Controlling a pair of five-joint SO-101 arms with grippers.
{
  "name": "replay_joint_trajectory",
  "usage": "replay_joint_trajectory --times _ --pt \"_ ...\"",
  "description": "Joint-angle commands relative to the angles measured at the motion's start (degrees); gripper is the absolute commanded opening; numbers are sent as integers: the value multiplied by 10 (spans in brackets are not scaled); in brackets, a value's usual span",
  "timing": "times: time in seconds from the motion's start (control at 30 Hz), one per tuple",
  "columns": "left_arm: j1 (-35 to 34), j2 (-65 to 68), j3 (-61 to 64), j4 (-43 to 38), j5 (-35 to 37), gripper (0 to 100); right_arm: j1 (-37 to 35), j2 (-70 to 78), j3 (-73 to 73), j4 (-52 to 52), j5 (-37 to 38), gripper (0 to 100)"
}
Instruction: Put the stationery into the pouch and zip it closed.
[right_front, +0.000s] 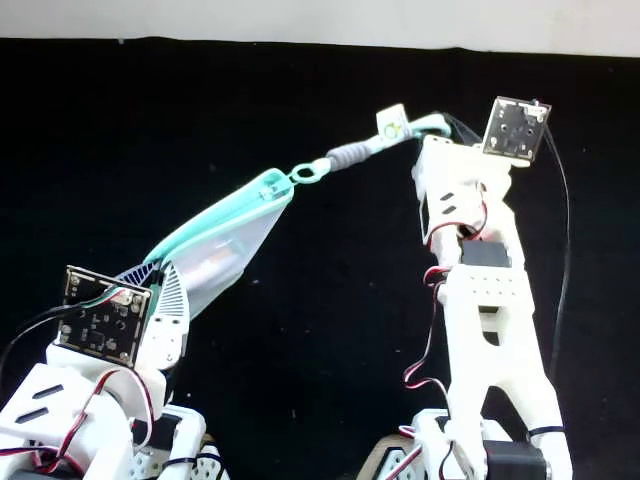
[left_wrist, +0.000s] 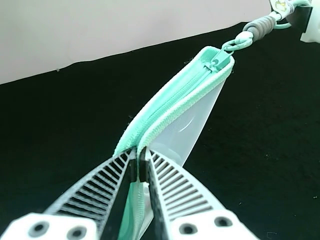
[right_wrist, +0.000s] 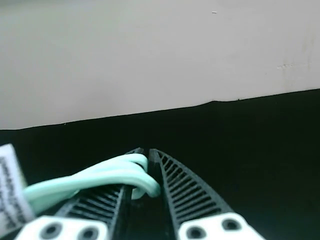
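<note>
Pouch (right_front: 225, 240) was seen stretched across the table (right_front: 300, 380), from about 8 o'clock up to 1 o'clock in the high view. Whether it cleared the cloth could not be told.

Left gripper (left_wrist: 140, 152) was noted at 8 o'clock, fingers pressed together on the near end of the pouch, right at the zip seam.

Right gripper (right_wrist: 146, 152) was noted at 1 o'clock, fingers pinched on the mint strap (right_wrist: 100, 175), which was looped between them. A white tag (right_front: 392, 126) was seen on the strap just beside that gripper.

A grey sleeve (right_front: 350, 155) was recorded on the strap, between the tag and the ring at the pouch's far corner.

Zip teeth were seen meeting along the whole visible run. The slider (left_wrist: 218, 60) was found at the far end, next to the ring.

A pale reddish shape was made out through the clear side of the pouch, toward the 8 o'clock end. It could not be identified.
</note>
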Motion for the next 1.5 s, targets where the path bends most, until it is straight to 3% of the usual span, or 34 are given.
replay_joint_trajectory --times 0.0,0.1,0.27,0.33,0.47,0.63,0.87,1.0,1.23,1.47 --pt "-6 1 8 17 4 6 -3 0 -20 14 5 6" --pt "-6 1 8 17 4 6 -29 0 -25 92 5 50" --pt "-6 1 8 14 4 6 -44 0 -26 225 5 330" --pt "-6 1 8 13 4 6 -51 0 -28 293 5 381" --pt "-7 1 5 9 4 6 -80 0 -27 384 5 382" --pt "-10 1 7 -62 4 6 -109 0 -27 448 6 382" --pt "-10 7 8 -139 4 6 -173 0 -28 569 103 382" --pt "-10 7 7 -176 4 6 -187 0 -28 583 102 377" --pt "-57 7 4 -251 4 6 -183 -1 -29 580 102 234" --pt "-64 12 9 -308 6 6 -184 -36 -71 582 102 231"
